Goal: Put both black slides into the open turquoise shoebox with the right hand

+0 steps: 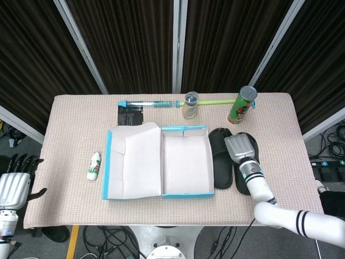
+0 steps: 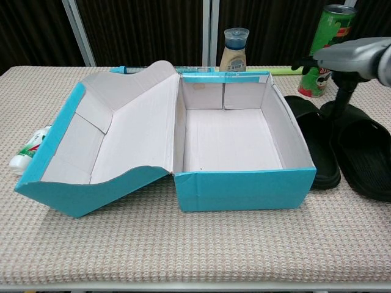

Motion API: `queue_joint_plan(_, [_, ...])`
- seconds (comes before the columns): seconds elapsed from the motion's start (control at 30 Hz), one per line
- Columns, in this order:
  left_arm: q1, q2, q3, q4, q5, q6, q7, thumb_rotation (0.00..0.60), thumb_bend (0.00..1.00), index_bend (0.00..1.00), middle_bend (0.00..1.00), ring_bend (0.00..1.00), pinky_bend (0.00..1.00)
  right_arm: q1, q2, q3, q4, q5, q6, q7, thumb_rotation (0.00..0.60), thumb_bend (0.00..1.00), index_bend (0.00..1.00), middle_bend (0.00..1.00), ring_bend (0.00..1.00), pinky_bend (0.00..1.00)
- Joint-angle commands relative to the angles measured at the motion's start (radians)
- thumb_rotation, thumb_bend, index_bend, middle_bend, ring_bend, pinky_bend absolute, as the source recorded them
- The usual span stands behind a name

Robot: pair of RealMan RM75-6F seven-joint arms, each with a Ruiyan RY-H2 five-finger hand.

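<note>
Two black slides [image 1: 233, 162] beside turquoise shoebox [image 1: 186, 162] | right hand [image 1: 241, 147] above them, empty, fingers apart | left hand [image 1: 13, 186] spread, empty

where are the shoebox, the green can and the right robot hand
turquoise shoebox [image 2: 244, 188]: chest view, on its front outer wall.
green can [image 1: 240, 107]: head view, on its side label.
right robot hand [image 1: 241, 147]: head view, on the grey back of the hand, above the slides.

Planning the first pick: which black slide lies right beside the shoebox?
The left slide, lying along the turquoise shoebox wall; the other slide sits farther right, under the right hand.
</note>
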Motion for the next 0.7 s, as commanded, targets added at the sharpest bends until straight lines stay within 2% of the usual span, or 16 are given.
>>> queue_joint_plan(0.03, [0.000, -0.002, 0.000, 0.003, -0.002, -0.002, -0.004, 0.600, 0.00, 0.22, 0.14, 0.08, 0.05, 0.105, -0.089, -0.022, 0.098, 0.141, -0.004, -0.106, 0.600, 0.03, 0.00, 0.11, 0.74, 0.88])
queue_joint_plan(0.23, [0.001, -0.005, 0.000, 0.014, -0.006, -0.006, -0.015, 0.600, 0.00, 0.22, 0.14, 0.08, 0.05, 0.198, -0.153, -0.069, 0.171, 0.260, 0.023, -0.222, 0.600, 0.03, 0.00, 0.11, 0.74, 0.88])
queue_joint_plan(0.47, [0.005, -0.007, 0.000, 0.022, -0.011, -0.006, -0.024, 0.600, 0.00, 0.22, 0.14, 0.08, 0.05, 0.238, -0.180, -0.109, 0.216, 0.316, 0.057, -0.281, 0.600, 0.04, 0.00, 0.12, 0.74, 0.88])
queue_joint_plan(0.7, [0.006, -0.007, 0.001, 0.018, -0.010, -0.006, -0.022, 0.600, 0.00, 0.22, 0.14, 0.08, 0.05, 0.261, -0.196, -0.129, 0.263, 0.352, 0.033, -0.310, 0.600, 0.06, 0.00, 0.12, 0.74, 0.88])
